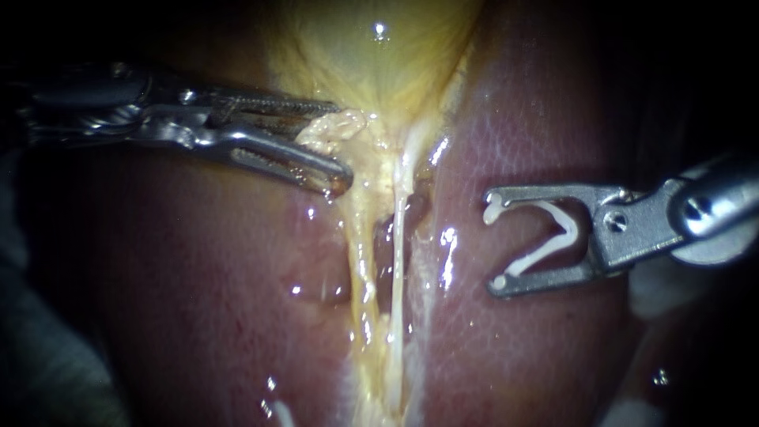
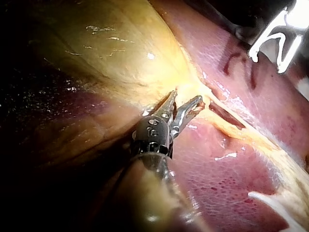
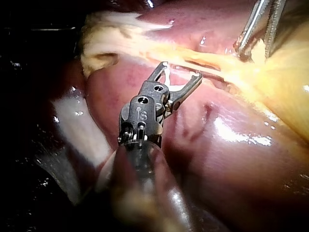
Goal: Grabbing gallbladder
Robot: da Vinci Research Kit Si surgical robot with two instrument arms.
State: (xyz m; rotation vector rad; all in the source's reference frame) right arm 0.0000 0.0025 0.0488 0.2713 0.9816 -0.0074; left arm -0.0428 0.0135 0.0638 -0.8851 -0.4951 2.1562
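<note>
Liver (image 1: 198, 300): fills frame. Gallbladder (image 1: 364, 55): yellow, upper centre. L instrument (image 1: 340, 142), upper left: jaws spread astride gallbladder's pale lower edge, no pinch yet. R instrument (image 1: 492, 241), mid-right: jaws holding white clip (image 1: 565, 229). Step: pre-grasp. Next, prob.: advance, close L jaws.

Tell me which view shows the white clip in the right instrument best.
Endoscope view: the clip lies side-on, its open shape plain. Left wrist view shows it distant and glaring. Right wrist view barely shows it.
</note>
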